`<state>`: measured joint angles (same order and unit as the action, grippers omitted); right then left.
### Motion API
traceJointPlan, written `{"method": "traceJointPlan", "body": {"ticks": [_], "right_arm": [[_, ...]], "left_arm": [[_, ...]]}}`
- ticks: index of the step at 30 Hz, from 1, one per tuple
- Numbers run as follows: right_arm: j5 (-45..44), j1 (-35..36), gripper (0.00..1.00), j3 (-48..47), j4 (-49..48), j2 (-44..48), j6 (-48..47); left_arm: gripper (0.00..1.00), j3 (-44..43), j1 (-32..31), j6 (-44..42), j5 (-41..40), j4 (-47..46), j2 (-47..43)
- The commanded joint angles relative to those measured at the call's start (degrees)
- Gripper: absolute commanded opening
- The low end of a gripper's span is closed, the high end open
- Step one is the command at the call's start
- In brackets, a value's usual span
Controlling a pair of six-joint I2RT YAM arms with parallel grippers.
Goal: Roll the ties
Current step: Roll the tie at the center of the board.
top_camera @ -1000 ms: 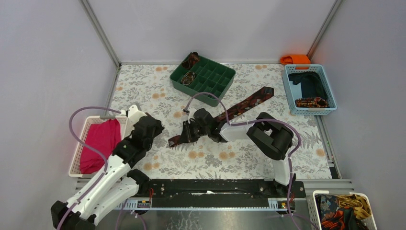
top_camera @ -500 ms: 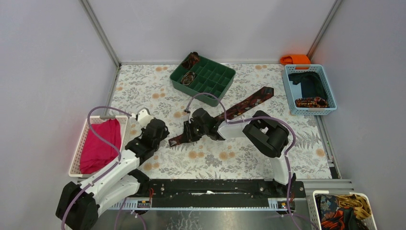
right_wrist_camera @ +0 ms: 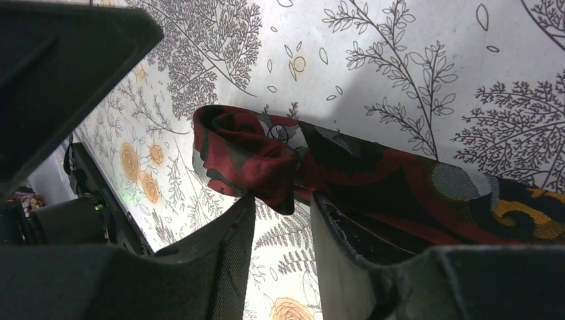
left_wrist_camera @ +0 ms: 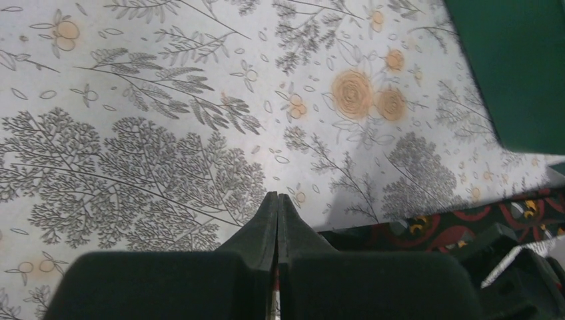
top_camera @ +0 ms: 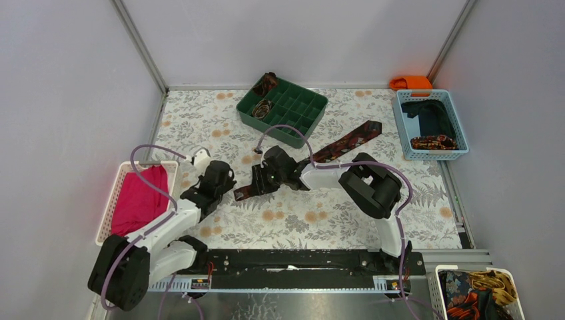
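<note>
A long maroon tie with red-orange patterning lies diagonally across the floral table. Its narrow end is near the middle. My right gripper is low over that end. In the right wrist view the end is folded and rests against my fingertips. The right gripper has a narrow gap with a tip of the fold dipping in. My left gripper is shut and empty just left of the tie's end. In the left wrist view the tie lies to its right. Two coiled ties sit in the green tray.
A white basket with pink-red cloth is at the left edge. A blue basket at the right holds navy cloth and a patterned coil. An orange object lies behind it. Another basket of patterned fabric is at bottom right.
My left arm has moved down, bringing its shut gripper close to the tie's narrow end. My right gripper stayed on that end, shifting slightly back.
</note>
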<state>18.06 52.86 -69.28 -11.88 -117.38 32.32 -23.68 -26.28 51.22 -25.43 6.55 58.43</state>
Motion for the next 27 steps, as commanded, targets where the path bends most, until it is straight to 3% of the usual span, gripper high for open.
{"method": "traceJointPlan", "body": {"ticks": [1,7,13,16,19,21,27], "right_arm": [[-0.8,-0.4,0.45,-1.2,0.7,2.9,-1.2],[-3.0,-0.4,0.49,-1.3,3.8,5.3,-2.9],[-6.1,0.0,0.45,3.0,4.0,11.8,-4.0],[-7.2,2.5,0.33,5.0,3.5,13.6,-4.3],[-9.4,7.0,0.10,5.0,4.6,12.6,-5.4],[-11.2,9.5,0.00,4.6,4.4,10.8,-6.1],[-11.7,11.5,0.00,3.8,1.2,5.7,-5.4]], "left_arm": [[0.00,-3.1,5.2,-2.9,5.9,-2.6,3.0],[0.00,-5.8,11.6,-5.6,13.7,-4.4,9.0],[0.00,-10.8,14.8,-8.9,22.1,-6.0,17.5],[0.00,-11.2,14.9,-9.2,27.0,-8.6,21.9],[0.00,-9.4,14.9,-8.9,30.4,-11.0,24.9],[0.00,-7.8,15.0,-8.1,33.0,-13.4,25.7],[0.00,-5.0,15.0,-8.3,32.0,-12.0,23.4]]}}
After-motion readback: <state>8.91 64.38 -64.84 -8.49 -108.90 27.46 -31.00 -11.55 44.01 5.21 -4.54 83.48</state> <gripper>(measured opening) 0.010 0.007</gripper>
